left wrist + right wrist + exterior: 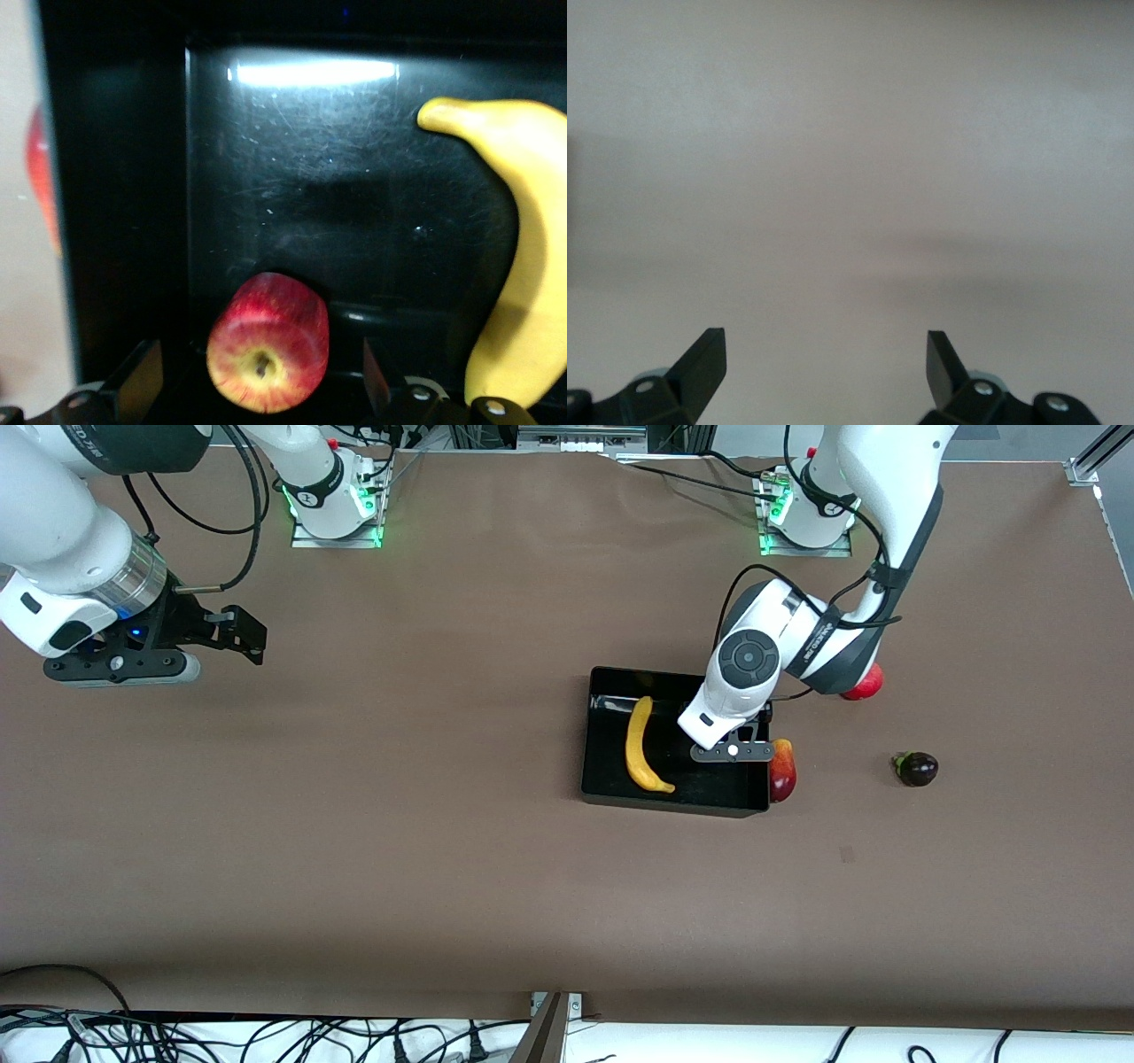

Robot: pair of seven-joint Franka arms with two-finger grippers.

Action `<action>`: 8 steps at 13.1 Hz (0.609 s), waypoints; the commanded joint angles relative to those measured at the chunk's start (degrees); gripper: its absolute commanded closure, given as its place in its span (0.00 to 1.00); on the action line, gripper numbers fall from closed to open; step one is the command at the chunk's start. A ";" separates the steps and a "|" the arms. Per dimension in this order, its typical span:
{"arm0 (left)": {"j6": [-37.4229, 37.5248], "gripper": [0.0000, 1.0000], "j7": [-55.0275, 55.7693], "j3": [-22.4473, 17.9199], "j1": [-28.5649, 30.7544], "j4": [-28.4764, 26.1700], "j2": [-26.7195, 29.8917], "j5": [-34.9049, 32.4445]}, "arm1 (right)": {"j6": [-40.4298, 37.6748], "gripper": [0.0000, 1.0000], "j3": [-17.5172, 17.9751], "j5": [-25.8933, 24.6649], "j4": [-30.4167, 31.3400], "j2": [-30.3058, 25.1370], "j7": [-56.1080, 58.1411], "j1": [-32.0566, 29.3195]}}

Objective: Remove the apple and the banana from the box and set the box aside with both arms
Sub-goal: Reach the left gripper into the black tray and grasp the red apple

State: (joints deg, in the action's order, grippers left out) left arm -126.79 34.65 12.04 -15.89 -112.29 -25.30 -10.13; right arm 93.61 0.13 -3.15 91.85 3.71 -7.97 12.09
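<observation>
The black box (602,731) sits on the table near the left arm's end. The yellow banana (640,746) lies in it and also shows in the left wrist view (523,266). My left gripper (733,755) hangs low over the box's end toward the left arm and hides the apple in the front view. In the left wrist view my left gripper (259,356) is open, and the red apple with yellow patches (267,343) lies on the box floor (310,177) between the fingers, with gaps on both sides. My right gripper (237,633) is open and empty (826,354) over bare table at the right arm's end, waiting.
A red and yellow fruit (782,772) lies on the table against the box's outer wall and shows in the left wrist view (40,177). Another red fruit (866,684) lies partly under the left arm. A dark purple fruit (915,768) lies further toward the left arm's end.
</observation>
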 commanded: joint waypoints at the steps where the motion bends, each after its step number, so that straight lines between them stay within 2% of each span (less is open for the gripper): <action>1: -7.31 0.00 1.30 -0.26 -0.02 -5.13 0.78 -1.48 | -0.27 0.00 0.13 -0.11 -0.62 -0.10 0.06 -0.23; 5: -9.43 0.00 2.53 -0.17 -0.63 -6.28 -0.54 -1.48 | -0.27 0.00 0.13 -0.11 -0.62 -0.10 0.06 -0.23; 8: -9.35 0.52 2.53 -0.26 -0.55 -6.28 -0.81 -1.48 | -0.27 0.00 0.13 -0.11 -0.62 -0.10 -0.03 -0.23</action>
State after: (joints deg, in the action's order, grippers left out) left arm -135.36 35.71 12.02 -15.97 -118.34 -26.08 -10.14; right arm 93.61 0.13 -3.15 91.85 3.71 -7.97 12.09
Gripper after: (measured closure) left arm 0.211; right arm 0.000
